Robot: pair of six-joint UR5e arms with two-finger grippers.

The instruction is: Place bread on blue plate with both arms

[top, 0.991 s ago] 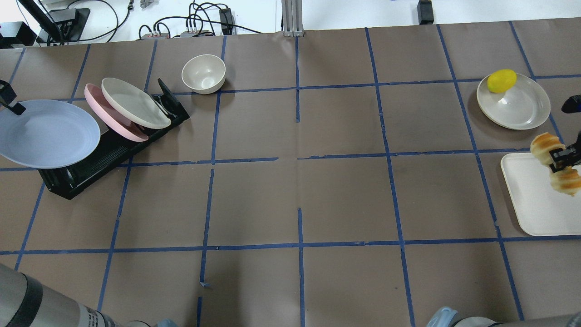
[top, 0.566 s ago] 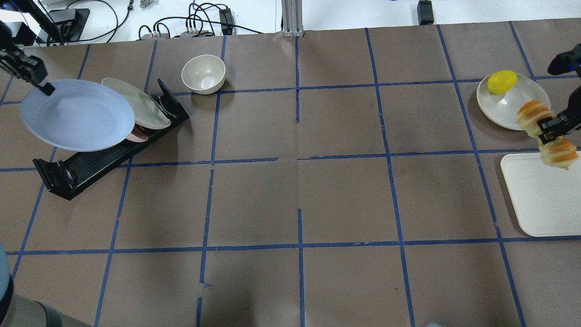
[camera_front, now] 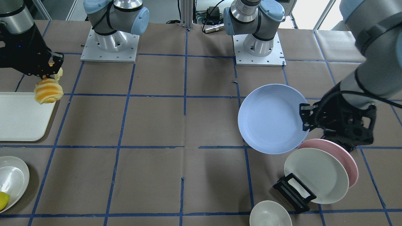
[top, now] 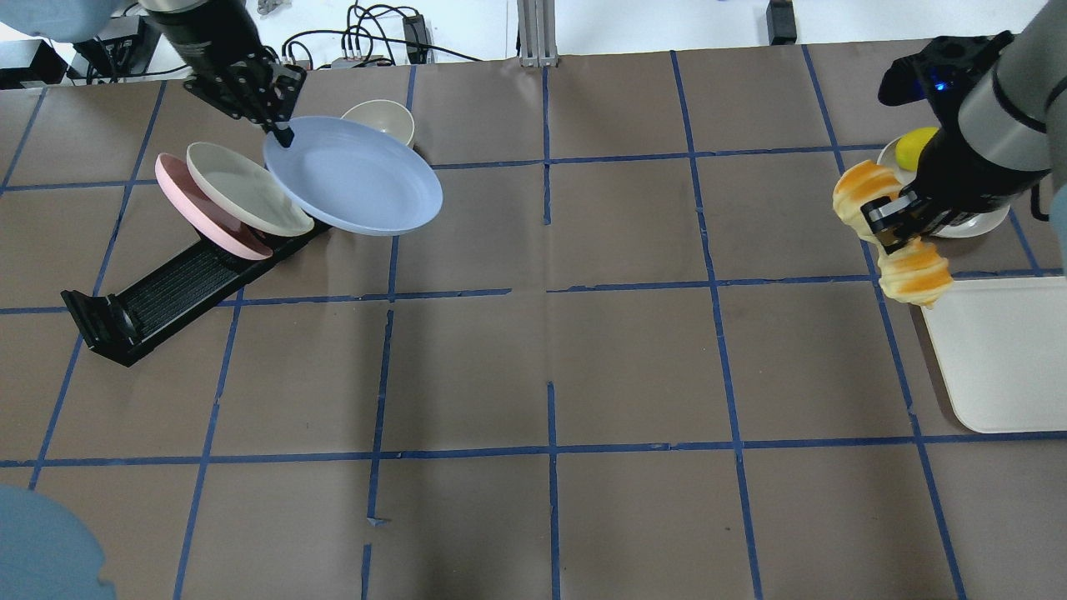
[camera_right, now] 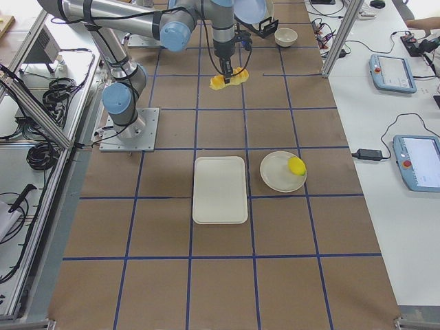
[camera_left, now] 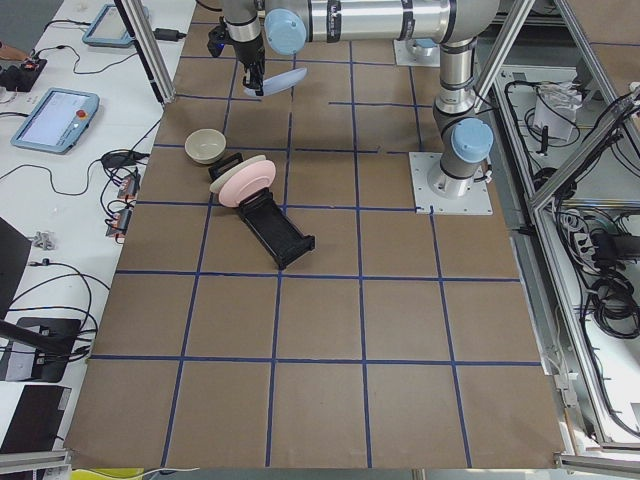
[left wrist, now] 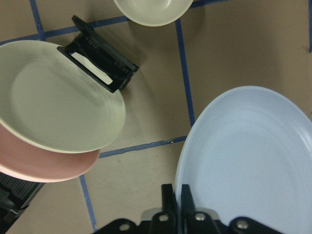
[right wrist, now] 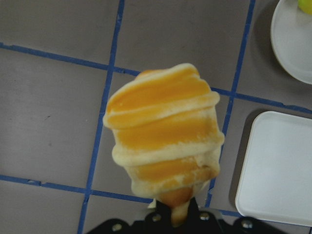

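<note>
The blue plate [top: 354,175] hangs in the air above the rack's far end and the bowl, held by its rim. My left gripper [top: 279,129] is shut on that rim, which also shows in the left wrist view [left wrist: 248,161] and the front view [camera_front: 270,119]. The bread [top: 917,275], an orange and pale-yellow striped loaf, hangs in the air past the white tray's left edge. My right gripper [top: 885,218] is shut on its middle. The bread fills the right wrist view [right wrist: 163,131] and shows in the front view [camera_front: 47,91].
A pink plate [top: 187,208] and a cream plate [top: 242,196] lean in the black rack [top: 158,292]. A cream bowl [top: 388,117] sits partly under the blue plate. A white tray [top: 1000,358] and a cream plate [camera_front: 12,179] with a lemon [top: 913,142] are at the right.
My left gripper has carried the blue plate right, over the rack, toward the table's middle. My right gripper has carried the bread left and farther back, off the tray.
</note>
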